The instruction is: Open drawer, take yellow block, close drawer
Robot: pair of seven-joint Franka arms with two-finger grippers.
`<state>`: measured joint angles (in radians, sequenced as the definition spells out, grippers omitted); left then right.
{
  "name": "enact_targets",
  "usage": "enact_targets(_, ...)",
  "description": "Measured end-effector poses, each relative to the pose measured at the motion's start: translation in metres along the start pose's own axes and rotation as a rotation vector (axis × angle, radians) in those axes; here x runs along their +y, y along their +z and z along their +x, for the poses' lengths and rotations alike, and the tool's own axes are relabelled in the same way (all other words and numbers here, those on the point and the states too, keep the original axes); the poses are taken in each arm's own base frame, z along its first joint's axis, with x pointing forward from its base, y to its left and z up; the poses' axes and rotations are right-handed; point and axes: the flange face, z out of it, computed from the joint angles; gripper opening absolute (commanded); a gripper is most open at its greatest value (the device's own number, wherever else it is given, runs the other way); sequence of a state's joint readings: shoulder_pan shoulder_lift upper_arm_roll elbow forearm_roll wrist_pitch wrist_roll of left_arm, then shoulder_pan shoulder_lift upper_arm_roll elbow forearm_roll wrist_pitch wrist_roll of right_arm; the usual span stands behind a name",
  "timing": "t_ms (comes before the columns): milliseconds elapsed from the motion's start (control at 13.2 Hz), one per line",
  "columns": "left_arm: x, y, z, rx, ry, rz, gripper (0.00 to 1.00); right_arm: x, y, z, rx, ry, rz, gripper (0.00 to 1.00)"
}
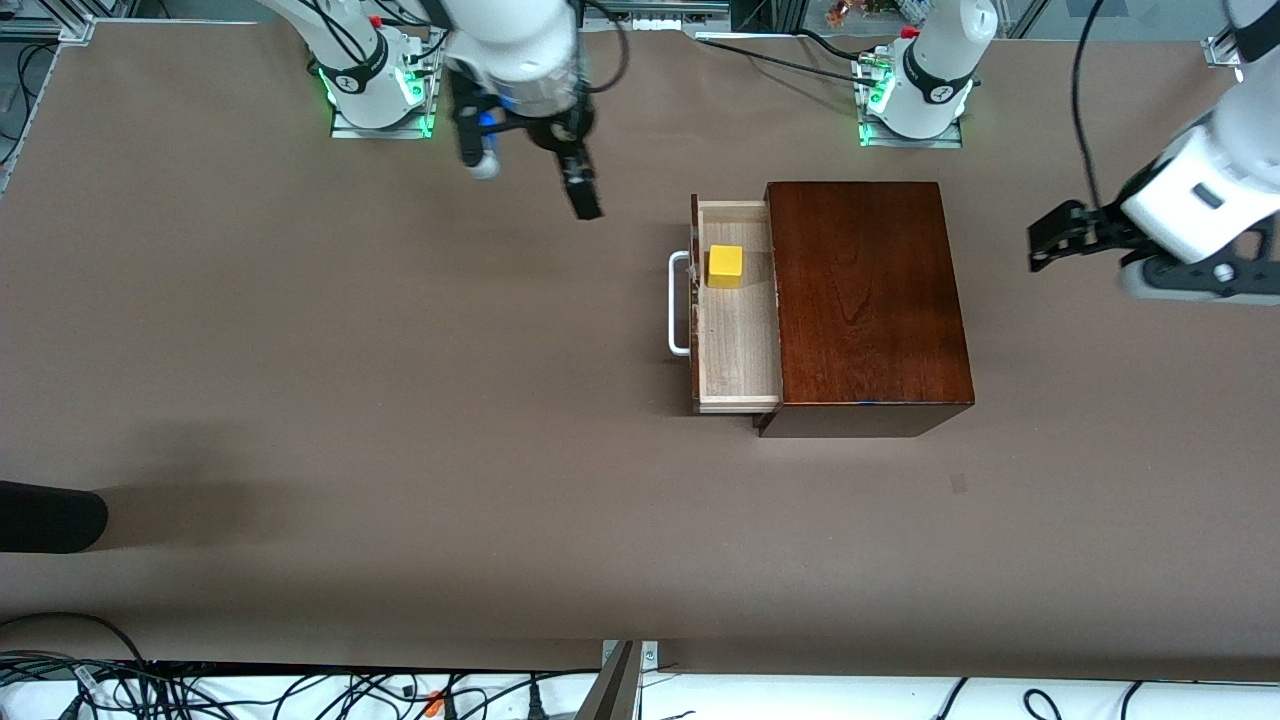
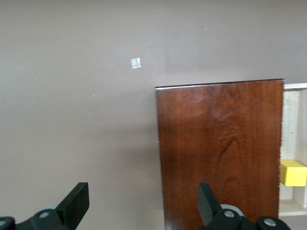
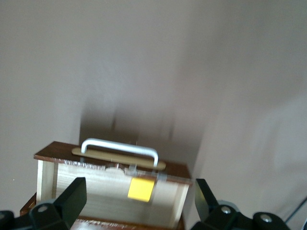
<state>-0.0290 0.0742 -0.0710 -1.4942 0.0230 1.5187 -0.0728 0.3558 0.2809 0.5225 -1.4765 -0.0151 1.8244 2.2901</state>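
Note:
The dark reddish-brown wooden box [image 1: 865, 300] stands mid-table with its drawer [image 1: 738, 345] pulled open, the white bar handle [image 1: 678, 305] pointing toward the right arm's end. The yellow block [image 1: 726, 266] sits in the pale drawer, in the part farther from the front camera. My right gripper [image 1: 532, 182] hangs open and holds nothing, over bare table near its base; its wrist view looks at the handle [image 3: 120, 146] and the block [image 3: 141, 189]. My left gripper [image 1: 1048, 243] waits open over the table beside the box's closed end; its wrist view shows the box top [image 2: 220, 153].
A black rounded object [image 1: 50, 517] juts in at the table edge toward the right arm's end. A small pale mark [image 1: 958, 483] lies on the brown table nearer the front camera than the box. Cables run along the near edge.

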Motion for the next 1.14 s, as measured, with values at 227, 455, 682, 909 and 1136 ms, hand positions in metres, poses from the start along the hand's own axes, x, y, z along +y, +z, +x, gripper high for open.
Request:
enact_targets(227,-0.022,0.011,-0.008,0.041,-0.039,0.000,1.00,-0.001,0.044,-0.044,-0.006,0.119,0.006,1.00)
enact_targets(455,-0.030,0.020,-0.014,0.029,-0.049,0.001,1.00,0.004,0.091,-0.085,-0.029,0.224,0.043,1.00)
enact_targets(682,-0.029,0.018,-0.017,0.027,-0.027,0.002,1.00,-0.005,0.124,-0.108,-0.044,0.242,0.067,1.00)
enact_targets(909,-0.027,0.018,-0.017,0.025,-0.013,0.002,1.00,-0.012,0.168,-0.121,-0.026,0.233,0.089,1.00)
enact_targets(1136,-0.027,0.018,-0.017,0.023,-0.008,0.002,1.00,-0.007,0.208,-0.127,0.011,0.207,0.085,1.00)
